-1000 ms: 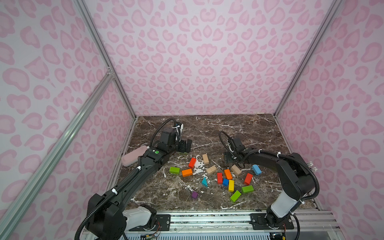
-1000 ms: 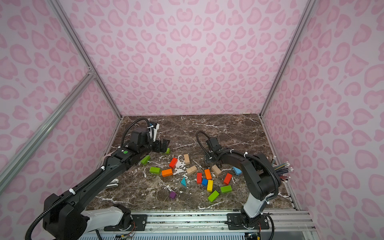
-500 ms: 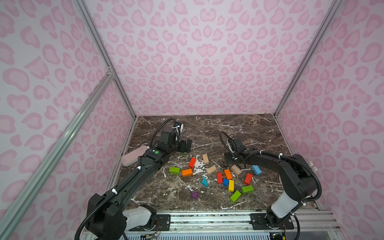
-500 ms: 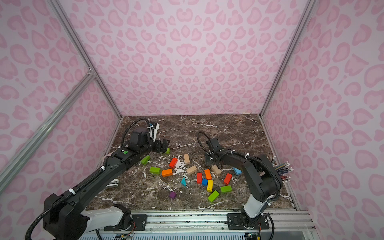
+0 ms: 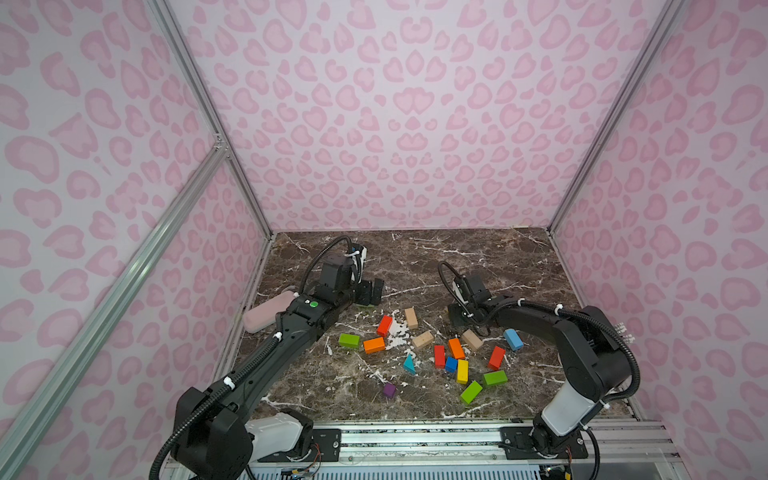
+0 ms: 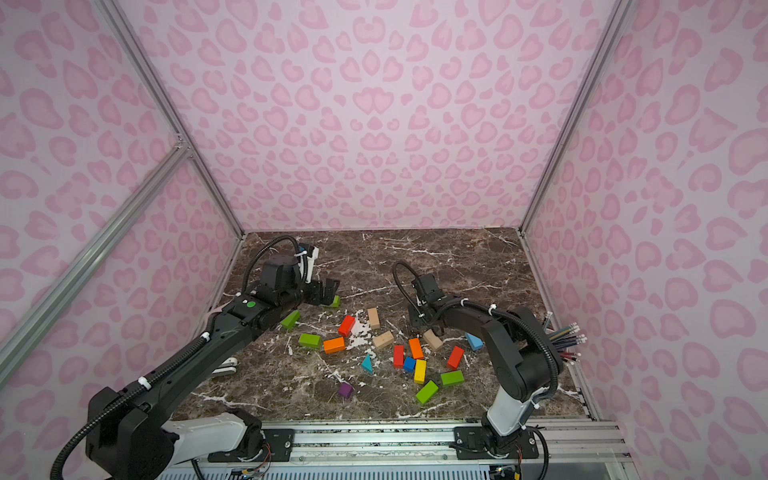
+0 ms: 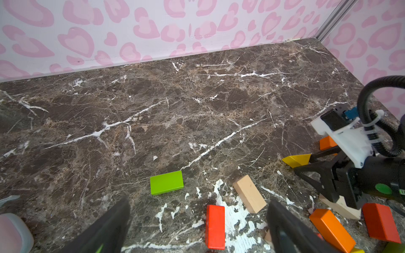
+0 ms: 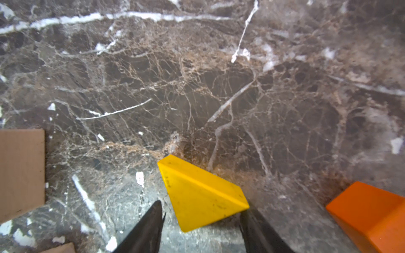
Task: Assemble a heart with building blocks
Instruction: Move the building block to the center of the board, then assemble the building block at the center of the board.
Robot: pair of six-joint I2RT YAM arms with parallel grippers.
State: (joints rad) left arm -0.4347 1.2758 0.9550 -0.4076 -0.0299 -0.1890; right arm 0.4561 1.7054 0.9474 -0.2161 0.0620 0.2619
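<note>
Several building blocks lie scattered on the marble table (image 5: pixel 478 257): a green brick (image 5: pixel 349 340), an orange brick (image 5: pixel 374 345), a red brick (image 5: pixel 385 325), plain wood bricks (image 5: pixel 411 318), a teal wedge (image 5: pixel 409 365) and a purple cube (image 5: pixel 389 390). My right gripper (image 8: pixel 201 208) points down at the table with a yellow wedge (image 8: pixel 197 192) between its fingers. One finger is at the wedge's corner and the other stands apart from it. My left gripper (image 7: pixel 198 201) hovers wide open, empty, near a green brick (image 7: pixel 166 182) and a red brick (image 7: pixel 215 226).
A pale pink pouch (image 5: pixel 270 313) lies by the left wall, beside my left arm. Coloured pencils (image 6: pixel 565 338) stick up at the right wall behind my right arm. An orange block (image 8: pixel 370 214) sits close to the yellow wedge. Pink walls enclose three sides.
The right gripper's jaws have narrowed around the yellow wedge. The left arm and the scattered blocks have not moved.
</note>
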